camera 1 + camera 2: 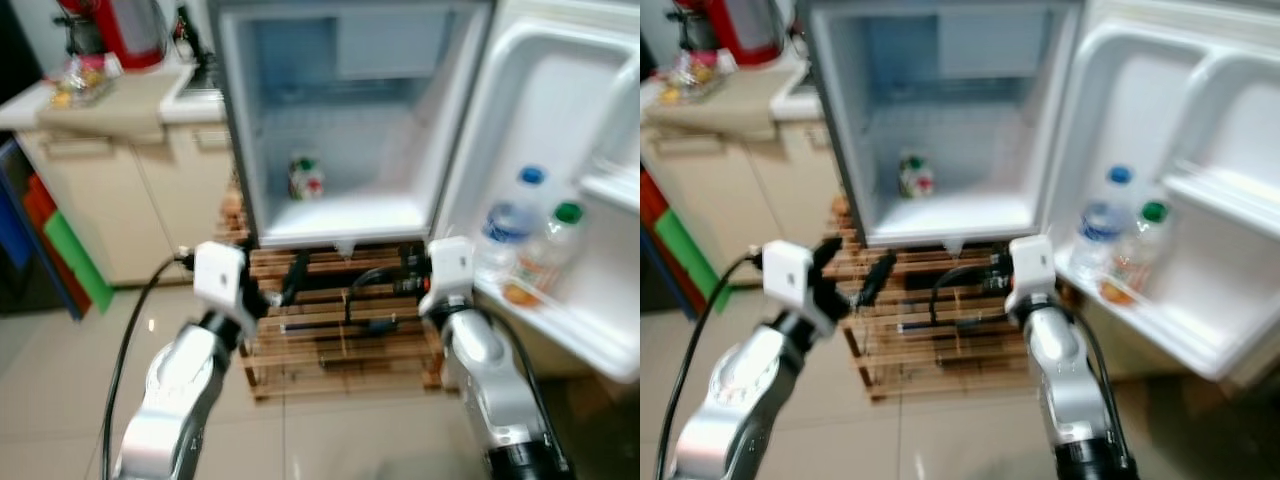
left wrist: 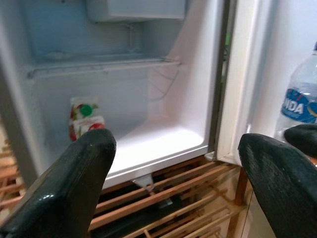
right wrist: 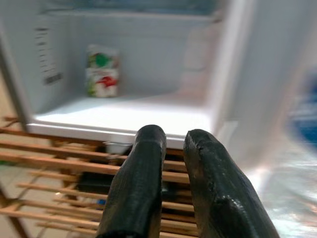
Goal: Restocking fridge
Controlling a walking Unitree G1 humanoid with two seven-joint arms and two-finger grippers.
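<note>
- Before the open mini fridge (image 1: pixel 340 130) both arms are held out low, above the slatted wooden stand (image 1: pixel 340 330) on which the fridge is set.
- At the back of the fridge floor, toward its left wall, one small carton (image 1: pixel 305 178) with a green and red print is seen standing upright.
- Beside the fridge, on its right, the white door (image 1: pixel 560 150) is swung wide; in its lower shelf two bottles are stood side by side, a blue-capped water bottle (image 1: pixel 508 225) nearer the fridge and a green-capped bottle (image 1: pixel 550 245) just beyond it.
- Below the fridge's left front corner the left tool (image 2: pixel 173 163) is held with its two black fingers (image 2: pixel 74 183) spread wide apart and nothing between them.
- Below the fridge's right front corner, near the door hinge, the right tool (image 3: pixel 173 163) is held with its fingers (image 3: pixel 136 183) drawn almost together, only a thin gap being left, and nothing gripped.
- Left of the fridge a beige cabinet with a pale bench (image 1: pixel 110 100) is seen, with a red appliance (image 1: pixel 125 30) and a bag of snacks (image 1: pixel 80 80) on it.
- Under the stand the floor is laid with pale tiles (image 1: pixel 330 440).
</note>
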